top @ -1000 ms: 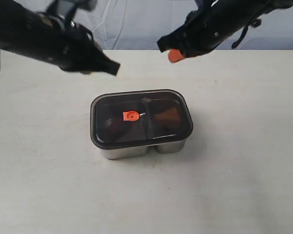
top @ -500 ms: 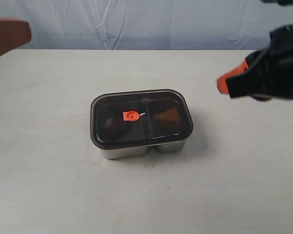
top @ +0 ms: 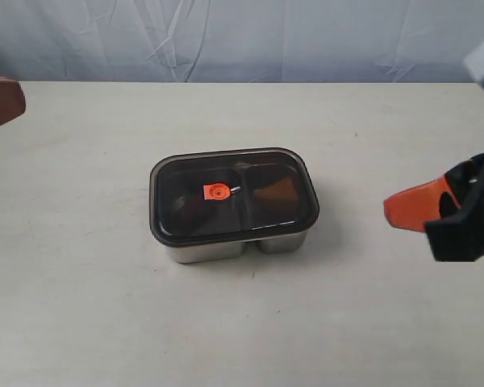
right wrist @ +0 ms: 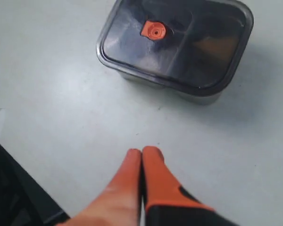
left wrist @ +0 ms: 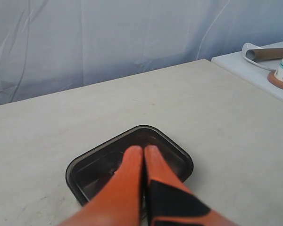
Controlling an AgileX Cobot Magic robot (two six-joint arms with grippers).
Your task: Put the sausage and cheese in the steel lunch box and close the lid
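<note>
- You have one steel lunch box (top: 226, 247). It sits near the middle of the table (top: 97, 322).
- One lid (top: 262, 168) lies flat on top of the box. Its rim goes all the way round the box's top edge.
- One small orange tab (top: 215, 192) sits on the lid, near its middle.
- Through the dark lid you can see two rooms inside the box.
- One cheese (top: 279, 192) shows as an orange wedge in the room on the right of the exterior view.
- One sausage (top: 192, 213) shows only as a dim red shape in the other room.
- You have two grippers, and both are pressed shut with nothing in them.
- Your left gripper (left wrist: 143, 149) is far off at the left edge of the exterior view, well apart from the box.
- Your right gripper (right wrist: 141, 152) is out to the right of the box, also well apart from it.
- There is bare table on every side of the box, so you have lots of room to move.
- The far table edge meets a pale blue cloth (top: 242, 36).
</note>
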